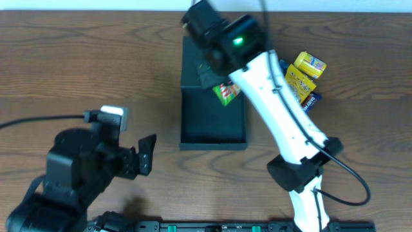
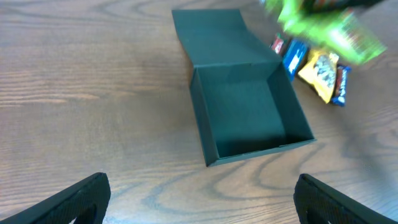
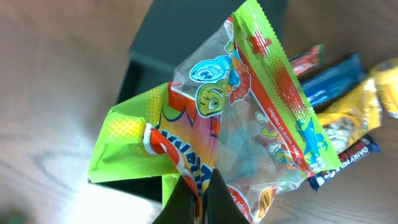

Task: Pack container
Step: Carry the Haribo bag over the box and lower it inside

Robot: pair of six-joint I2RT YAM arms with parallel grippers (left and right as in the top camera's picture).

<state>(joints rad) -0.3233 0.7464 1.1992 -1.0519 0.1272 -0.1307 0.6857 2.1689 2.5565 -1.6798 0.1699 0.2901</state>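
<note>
The container is a dark teal box lying open at the table's middle, lid flipped back; it also shows in the left wrist view and behind the packet in the right wrist view. My right gripper is shut on a green snack packet, held above the box's far end. The packet shows blurred in the left wrist view. My left gripper is open and empty, high over the table near the front left.
Several snack packets lie right of the box: yellow ones, a blue one and a dark blue one. The right arm stretches across the table's right half.
</note>
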